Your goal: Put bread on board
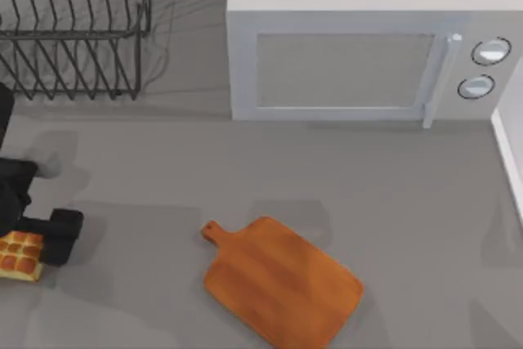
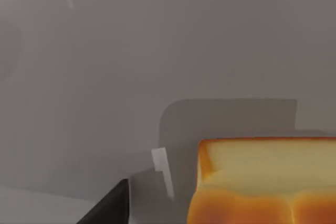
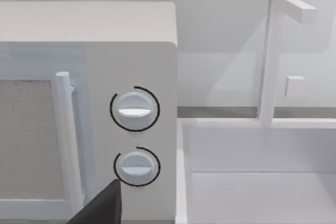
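The bread (image 1: pixel 20 255), a small squarish chunk with an orange-brown gridded top, lies on the table at the far left edge of the top view. My left gripper (image 1: pixel 47 244) is down at it and open. In the left wrist view one dark finger (image 2: pixel 107 209) stands a gap away from the bread (image 2: pixel 262 182), whose pale yellow side faces the camera. The board (image 1: pixel 282 279), an orange-brown wooden cutting board with a short knobbed handle, lies flat at the front centre, well right of the bread. A dark tip of my right gripper (image 3: pixel 100 209) shows before the microwave's knobs.
A white microwave (image 1: pixel 351 46) stands at the back centre to right, door shut. A black wire dish rack (image 1: pixel 73 30) fills the back left corner. In the right wrist view a white sink (image 3: pixel 262 182) with a faucet sits beside the microwave (image 3: pixel 89 103).
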